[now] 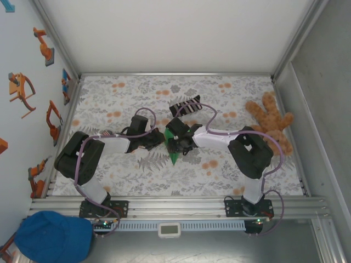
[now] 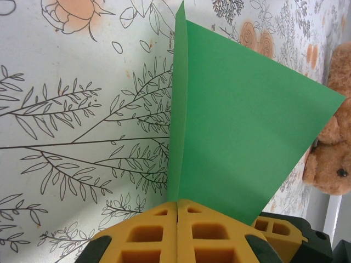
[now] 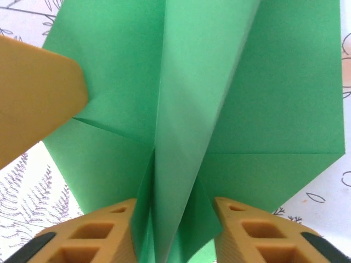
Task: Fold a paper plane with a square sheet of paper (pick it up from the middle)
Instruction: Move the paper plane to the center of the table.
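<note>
- Flower-and-leaf printed cloth (image 1: 230, 170) covers the table, with white walls around it.
- Both arms reach in to the middle of the cloth, where the left gripper (image 1: 159, 139) and the right gripper (image 1: 176, 143) meet at the green paper (image 1: 174, 156).
- From above, the paper's narrow point sticks out just past the right gripper's fingertips, toward the near edge of the table.
- On the left wrist camera, the left gripper (image 2: 177, 205) has its two yellow fingers (image 2: 148, 235) pressed flat together on the paper (image 2: 236, 126).
- The paper stands up from those fingertips as a creased sheet: a thin upright edge straight ahead of them and a broad triangle spreading to their right.
- On the right wrist camera, the right gripper (image 3: 174, 203) has its yellow fingers (image 3: 258, 235) a narrow way apart, with the paper's (image 3: 263, 82) folded centre ridge running between them.
- The paper's outer layers touch both inner faces, but I cannot tell whether the fingers are squeezing it.
- One yellow finger of the left gripper (image 3: 33, 93) lies against the paper ahead and to the left of the right gripper's fingers.
- A brown teddy bear (image 1: 270, 123) lies well off to the right of the grippers, and a striped sock (image 1: 185, 106) lies just beyond them.
- A blue cap (image 1: 55, 238) rests below the table's near left corner.
</note>
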You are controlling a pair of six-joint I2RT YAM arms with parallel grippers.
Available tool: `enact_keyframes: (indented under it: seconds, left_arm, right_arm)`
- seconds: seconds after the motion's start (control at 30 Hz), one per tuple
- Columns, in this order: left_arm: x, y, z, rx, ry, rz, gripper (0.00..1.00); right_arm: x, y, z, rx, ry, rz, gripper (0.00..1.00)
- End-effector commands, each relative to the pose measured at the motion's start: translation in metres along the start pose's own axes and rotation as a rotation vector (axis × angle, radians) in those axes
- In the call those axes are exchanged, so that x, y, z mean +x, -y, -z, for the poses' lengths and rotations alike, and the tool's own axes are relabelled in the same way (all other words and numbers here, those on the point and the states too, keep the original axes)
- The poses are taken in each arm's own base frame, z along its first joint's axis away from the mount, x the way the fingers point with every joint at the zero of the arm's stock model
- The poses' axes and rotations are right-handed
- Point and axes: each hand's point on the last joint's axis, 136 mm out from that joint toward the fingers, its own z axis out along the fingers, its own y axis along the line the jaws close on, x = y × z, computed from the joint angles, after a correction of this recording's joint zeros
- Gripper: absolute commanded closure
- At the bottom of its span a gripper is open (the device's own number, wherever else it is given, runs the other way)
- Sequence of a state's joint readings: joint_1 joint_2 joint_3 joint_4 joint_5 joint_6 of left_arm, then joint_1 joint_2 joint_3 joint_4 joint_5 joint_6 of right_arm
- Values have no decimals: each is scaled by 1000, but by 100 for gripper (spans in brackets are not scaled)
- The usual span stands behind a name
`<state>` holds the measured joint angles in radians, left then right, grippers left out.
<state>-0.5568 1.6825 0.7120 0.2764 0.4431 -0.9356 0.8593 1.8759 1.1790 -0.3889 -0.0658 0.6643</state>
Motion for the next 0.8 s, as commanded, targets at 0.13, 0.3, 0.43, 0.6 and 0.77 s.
enact_keyframes:
  seconds: [0.13,0.3,0.43,0.6,0.77]
  left_arm:
    - [5,0,1,9,-13,3,100]
    - [5,0,1,7,-11,3,98]
    - [5,-1,2,5,-11,3,97]
    - [5,-1,2,5,-10,4,93]
    - [2,-2,7,-5,4,1,82]
  right_arm:
    - [-5,3,-2,46,-4,-21,78]
    - [-5,2,-3,48,-9,-25,81]
    - [-5,1,-4,43,-13,-24,79]
    - [-5,-1,-6,36,-21,-24,76]
    - [-7,1,-4,49,-12,-24,84]
